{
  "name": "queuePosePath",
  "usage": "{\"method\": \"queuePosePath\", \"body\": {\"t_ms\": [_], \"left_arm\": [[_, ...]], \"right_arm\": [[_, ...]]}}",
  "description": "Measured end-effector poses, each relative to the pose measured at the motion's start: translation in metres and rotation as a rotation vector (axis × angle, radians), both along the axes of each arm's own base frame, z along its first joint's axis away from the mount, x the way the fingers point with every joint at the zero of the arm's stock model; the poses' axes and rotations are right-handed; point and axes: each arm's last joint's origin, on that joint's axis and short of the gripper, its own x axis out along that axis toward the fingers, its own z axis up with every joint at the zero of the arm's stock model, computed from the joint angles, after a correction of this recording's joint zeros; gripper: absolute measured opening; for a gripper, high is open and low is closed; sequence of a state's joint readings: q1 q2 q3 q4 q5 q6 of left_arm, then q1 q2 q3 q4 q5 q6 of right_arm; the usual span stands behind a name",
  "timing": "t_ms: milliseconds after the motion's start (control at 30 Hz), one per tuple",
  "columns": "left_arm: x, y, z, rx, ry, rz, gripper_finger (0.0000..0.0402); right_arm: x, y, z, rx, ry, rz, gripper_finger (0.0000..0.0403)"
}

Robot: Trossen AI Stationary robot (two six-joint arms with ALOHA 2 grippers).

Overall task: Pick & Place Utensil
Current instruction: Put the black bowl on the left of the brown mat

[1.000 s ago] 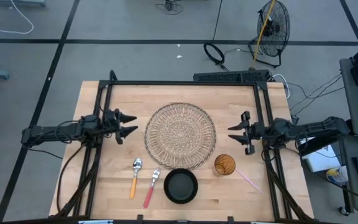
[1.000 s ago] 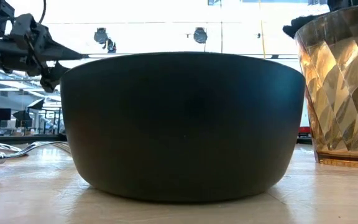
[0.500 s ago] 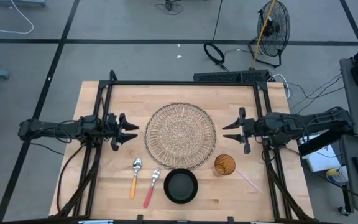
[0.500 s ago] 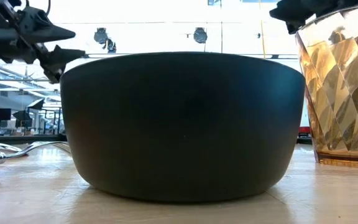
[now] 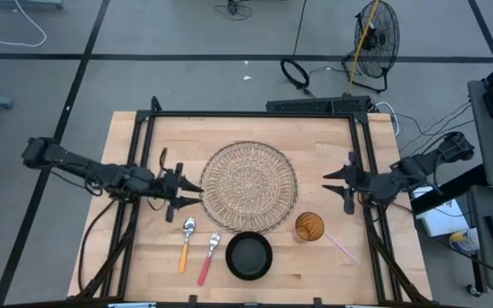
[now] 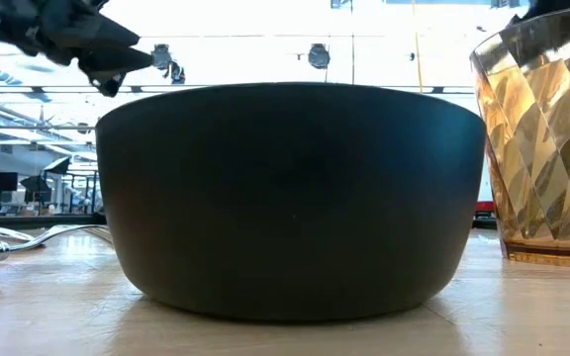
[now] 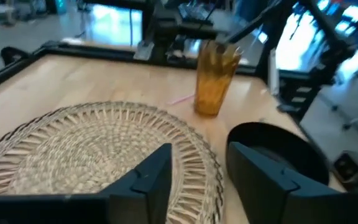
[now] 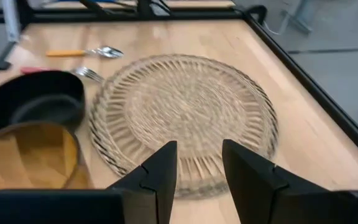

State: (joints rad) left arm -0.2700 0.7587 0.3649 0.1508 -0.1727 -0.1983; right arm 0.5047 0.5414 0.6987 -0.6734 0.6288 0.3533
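Observation:
A spoon (image 5: 187, 243) with an orange handle and a fork (image 5: 209, 257) with a pink handle lie flat on the table near its front edge, left of a black bowl (image 5: 249, 255). The right wrist view also shows the spoon (image 8: 86, 52) and the fork (image 8: 87, 74). My left gripper (image 5: 193, 192) hovers open at the left edge of the woven placemat (image 5: 248, 186), above and beyond the spoon. Its fingers (image 7: 148, 180) point over the mat. My right gripper (image 5: 330, 184) hangs open to the right of the placemat, beyond the amber glass (image 5: 309, 226). Neither gripper holds anything.
The black bowl (image 6: 290, 198) fills the low view, with the amber glass (image 6: 542, 138) to its right and the fork to its left. A thin pink stick (image 5: 342, 248) lies right of the glass. A black frame (image 5: 255, 114) borders the table.
My left gripper has moved toward the table's right and near edges, to the placemat's left rim above the spoon. My right gripper first reached toward the placemat, then drew back toward the right edge. Both stayed open. The utensils, bowl and glass have not moved.

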Motion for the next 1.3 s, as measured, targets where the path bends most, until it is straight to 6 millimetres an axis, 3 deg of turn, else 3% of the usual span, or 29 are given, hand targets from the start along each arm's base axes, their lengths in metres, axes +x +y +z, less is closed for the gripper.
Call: {"method": "queuePosePath", "body": {"t_ms": [200, 333, 733, 1100, 1300], "left_arm": [[0.029, -0.014, 0.006, 0.023, 0.158, 0.035, 0.0234], [0.049, -0.026, 0.007, 0.003, 0.219, -0.02, 0.0257], [0.101, -0.046, -0.003, 0.034, 0.395, -0.037, 0.0225], [0.143, -0.063, -0.027, -0.035, 0.506, -0.107, 0.0223], [0.153, -0.065, -0.038, -0.05, 0.543, -0.118, 0.0223]], "right_arm": [[-0.016, -0.005, -0.01, 0.049, 0.071, -0.109, 0.0128], [-0.017, -0.002, -0.018, 0.131, 0.132, -0.092, 0.0128], [-0.019, 0.005, -0.079, 0.242, 0.328, -0.137, 0.0128], [-0.019, 0.004, -0.083, 0.176, 0.308, -0.131, 0.0128], [-0.017, 0.005, -0.081, 0.164, 0.265, -0.137, 0.0128]]}}
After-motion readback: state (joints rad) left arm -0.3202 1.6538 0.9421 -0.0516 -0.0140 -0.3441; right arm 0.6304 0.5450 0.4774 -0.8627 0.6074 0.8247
